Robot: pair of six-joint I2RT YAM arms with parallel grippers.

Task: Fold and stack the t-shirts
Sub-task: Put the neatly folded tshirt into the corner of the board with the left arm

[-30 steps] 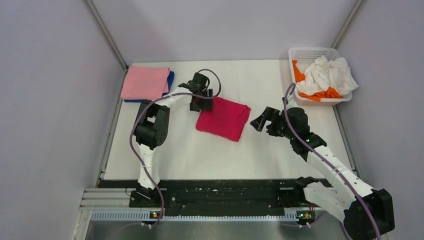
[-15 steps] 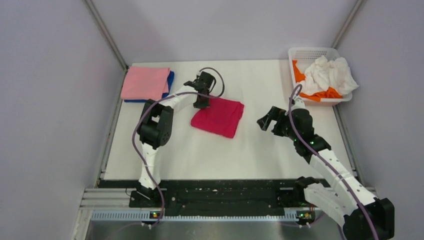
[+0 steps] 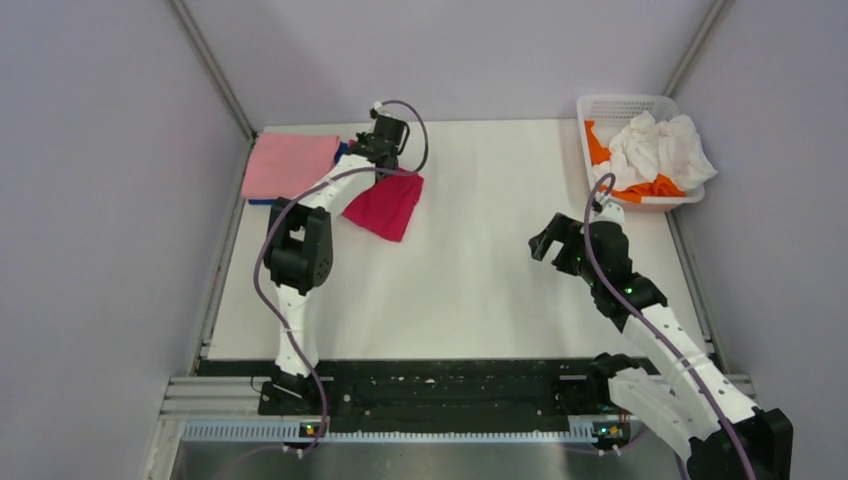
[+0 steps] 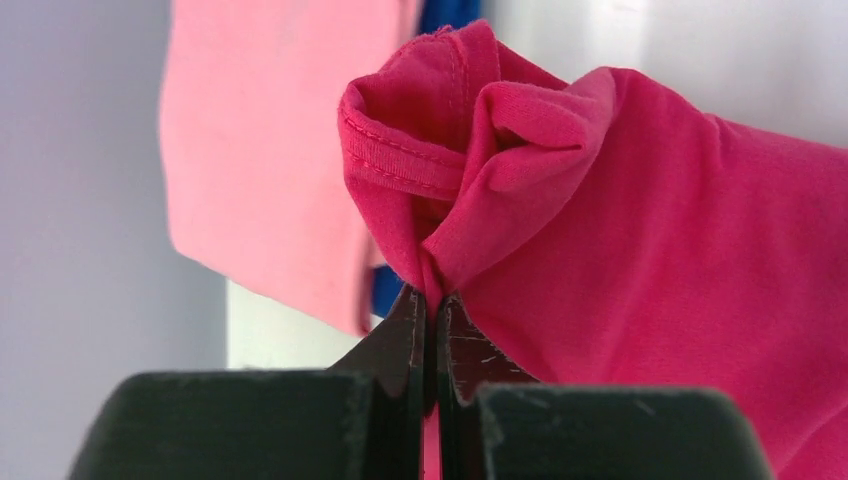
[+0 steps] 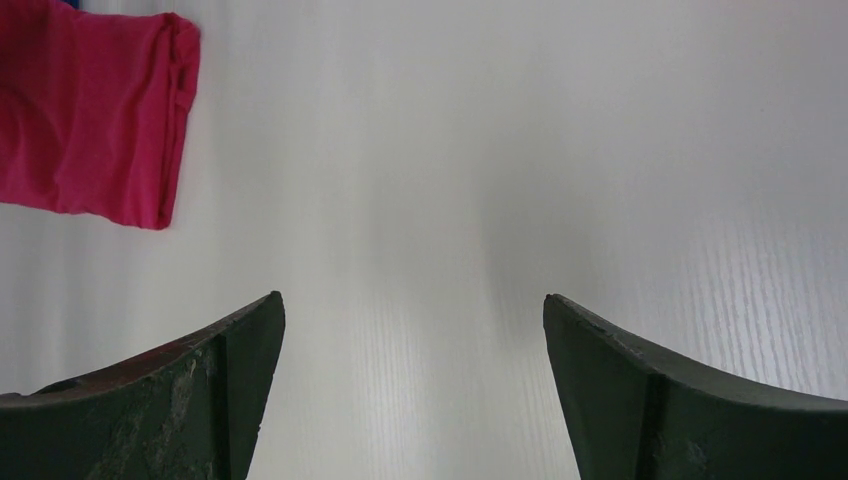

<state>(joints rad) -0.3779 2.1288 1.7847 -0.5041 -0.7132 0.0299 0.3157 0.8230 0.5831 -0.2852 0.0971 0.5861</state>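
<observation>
A folded crimson-red t-shirt point(image 3: 385, 205) hangs by one edge from my left gripper point(image 3: 385, 160), which is shut on a bunched fold of it point(image 4: 440, 250) at the back left of the table. Just left of it lies a folded light pink t-shirt point(image 3: 290, 165) on top of a blue one point(image 3: 341, 153). The pink cloth point(image 4: 270, 150) and a strip of blue point(image 4: 450, 12) show behind the red fold in the left wrist view. My right gripper point(image 3: 548, 243) hovers open over bare table at the right, and the red shirt point(image 5: 90, 120) shows far to its left.
A white mesh basket point(image 3: 590, 110) at the back right corner holds crumpled white point(image 3: 655, 150) and orange point(image 3: 640, 190) t-shirts. Grey walls close in on the left, the back and the right. The arm bases sit on a black rail point(image 3: 440, 395) along the near edge.
My left gripper shut on the red t-shirt's edge and carried it up and to the left, towards the pink stack. The right gripper drew back a little towards the right.
</observation>
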